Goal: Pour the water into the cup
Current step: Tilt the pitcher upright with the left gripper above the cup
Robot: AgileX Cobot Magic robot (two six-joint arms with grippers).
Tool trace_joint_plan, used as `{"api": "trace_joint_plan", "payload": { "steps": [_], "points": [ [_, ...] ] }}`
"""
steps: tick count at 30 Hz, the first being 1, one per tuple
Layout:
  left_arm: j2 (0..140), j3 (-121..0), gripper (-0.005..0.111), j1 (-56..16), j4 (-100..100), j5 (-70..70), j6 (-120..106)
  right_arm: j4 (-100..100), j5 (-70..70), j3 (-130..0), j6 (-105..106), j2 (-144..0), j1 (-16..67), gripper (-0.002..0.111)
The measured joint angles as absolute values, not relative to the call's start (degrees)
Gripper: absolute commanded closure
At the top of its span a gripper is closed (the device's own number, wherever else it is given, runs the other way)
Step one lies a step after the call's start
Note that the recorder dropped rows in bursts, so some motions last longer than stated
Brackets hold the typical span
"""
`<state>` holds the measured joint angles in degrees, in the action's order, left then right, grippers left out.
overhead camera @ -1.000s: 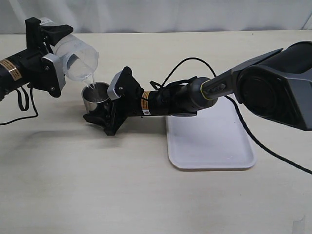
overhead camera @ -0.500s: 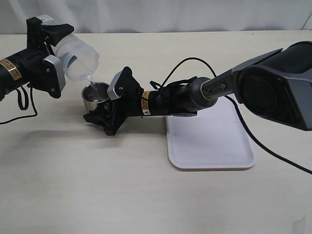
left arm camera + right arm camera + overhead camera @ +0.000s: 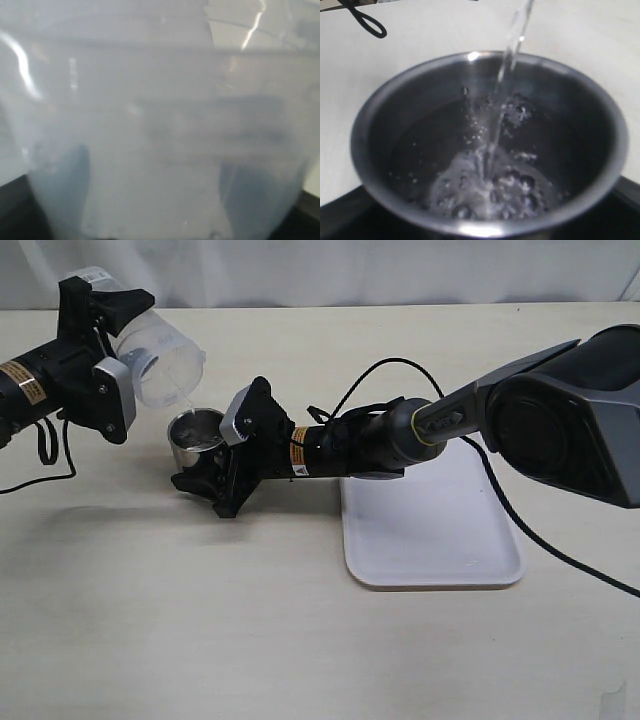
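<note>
One round steel cup (image 3: pixel 580 130) (water (image 3: pixel 485 187) bubbling).

My left arm (image 3: pixel 30 380) comes in high over the counter's (image 3: pixel 200 640) left edge. Its wrist is rolled, tipping my left tool (image 3: pixel 118 352) rightward, jaws wide and clamped on the bottle (image 3: pixel 165 360). My right arm (image 3: pixel 400 435) stretches low from the right edge. My right tool (image 3: pixel 222 448) lies level, jaws wide, gripping the cup (image 3: pixel 192 445).
</note>
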<state>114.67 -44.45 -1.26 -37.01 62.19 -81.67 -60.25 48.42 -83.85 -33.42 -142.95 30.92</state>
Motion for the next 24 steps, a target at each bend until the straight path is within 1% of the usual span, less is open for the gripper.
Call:
{"api": "trace_joint_plan", "payload": {
  "steps": [24],
  "points": [
    [114.7, -44.4, 0.107, -1.3, -36.9, 62.6, -85.6, -60.2, 48.4, -83.8, -33.4, -142.9, 30.9, 0.104]
  ]
}}
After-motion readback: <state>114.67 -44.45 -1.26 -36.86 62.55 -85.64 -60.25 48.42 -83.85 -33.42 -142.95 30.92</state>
